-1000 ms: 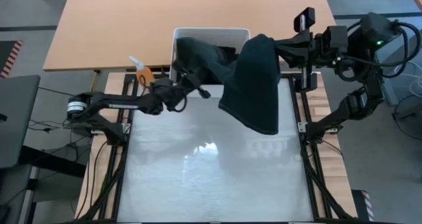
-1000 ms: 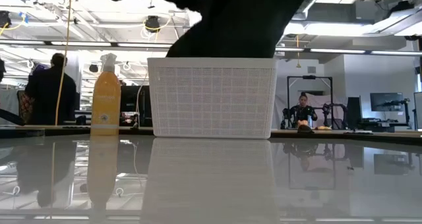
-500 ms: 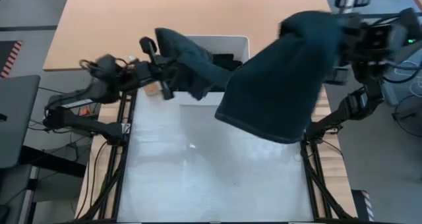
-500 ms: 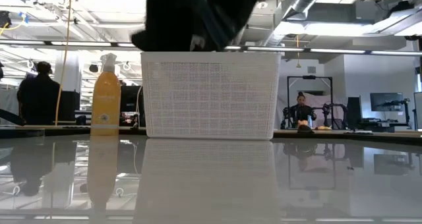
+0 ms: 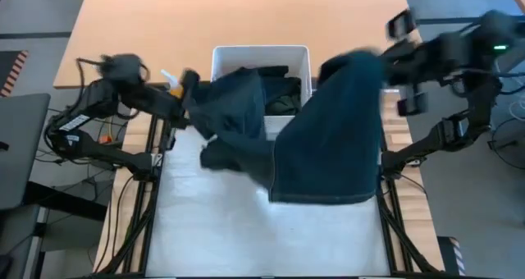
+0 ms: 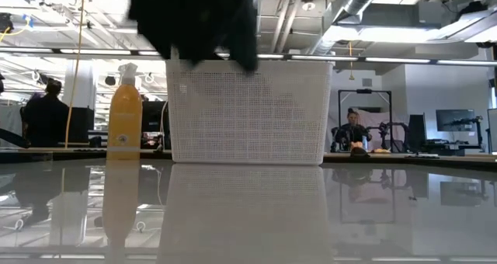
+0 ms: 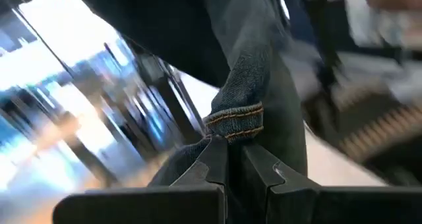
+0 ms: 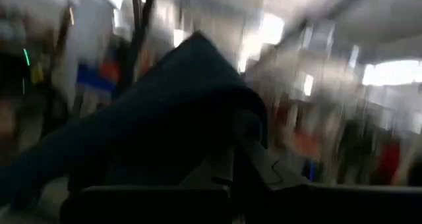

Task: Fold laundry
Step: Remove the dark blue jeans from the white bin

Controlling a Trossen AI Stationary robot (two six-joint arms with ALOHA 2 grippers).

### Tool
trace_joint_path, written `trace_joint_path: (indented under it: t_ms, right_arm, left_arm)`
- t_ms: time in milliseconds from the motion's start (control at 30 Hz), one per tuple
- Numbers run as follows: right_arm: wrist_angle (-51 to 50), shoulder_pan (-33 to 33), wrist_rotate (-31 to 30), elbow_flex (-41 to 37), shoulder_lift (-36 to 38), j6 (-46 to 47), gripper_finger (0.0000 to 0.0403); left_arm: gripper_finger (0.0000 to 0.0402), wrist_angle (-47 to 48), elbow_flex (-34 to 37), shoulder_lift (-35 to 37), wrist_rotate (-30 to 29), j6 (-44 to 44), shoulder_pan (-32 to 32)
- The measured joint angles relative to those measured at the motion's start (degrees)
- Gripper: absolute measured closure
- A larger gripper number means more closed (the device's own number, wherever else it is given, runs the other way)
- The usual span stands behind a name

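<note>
A dark blue-black garment (image 5: 328, 139) of the laundry hangs stretched between my two grippers, above the white bin (image 5: 261, 56) and the table's far half. My left gripper (image 5: 185, 97) is shut on its left end, and my right gripper (image 5: 384, 61) is shut on its right end. The low view shows only a hanging part of the garment (image 6: 194, 19), above the bin (image 6: 248, 112) and clear of the table. More dark clothes (image 5: 285, 97) lie in the bin. My left gripper pinches a hemmed edge with orange stitching (image 7: 235, 122) between its two fingers (image 7: 216, 163), coming about level from the table's left. The cloth is bunched at the fingers and hangs clear. My right gripper (image 8: 234, 161) is shut on the garment's other end (image 8: 198, 85), which drapes over and hides the fingertips. It comes from the table's right.
An orange spray bottle (image 6: 124, 112) stands left of the bin at the table's far edge. A wooden table (image 5: 238, 16) lies beyond the bin. The near half of the glossy tabletop (image 5: 262, 238) is bare. People stand in the room behind.
My left gripper has risen out of the bin and gone toward the table's left edge, tipping from pointing down to about level and drawing its end of the garment out. My right gripper swung right, then back. The garment has spread wide between them, hanging clear.
</note>
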State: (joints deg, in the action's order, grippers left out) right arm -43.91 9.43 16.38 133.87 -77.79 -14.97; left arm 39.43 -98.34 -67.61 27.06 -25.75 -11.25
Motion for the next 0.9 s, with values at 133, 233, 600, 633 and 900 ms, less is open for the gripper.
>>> trace_joint_path:
  t_ms: [133,233,600,633,900]
  right_arm:
    - [-26.7,4.5,-0.2,-1.6,-3.0,1.8,0.0376]
    - [-33.1,5.5,-0.4,-8.8,-5.3,6.4,0.0376]
    - [-32.7,4.3,0.2,-47.6,-5.9,19.7,0.0375]
    - [-31.6,3.7,0.2,-50.4,-5.8,21.2,0.0374]
    - [-27.6,-6.2,0.1,-68.1,-5.2,35.3,0.0372]
  left_arm:
    - [0.0401,16.8,0.2,-4.1,-0.2,-3.2,0.0]
    - [0.0401,27.9,0.2,-7.9,1.7,-6.7,1.6]
    - [0.0401,43.1,3.7,-20.7,2.2,-8.5,11.1]
    - [0.0401,43.4,3.7,-21.4,2.2,-8.5,11.4]
    - [0.0401,46.1,3.7,-25.3,2.3,-3.7,12.0]
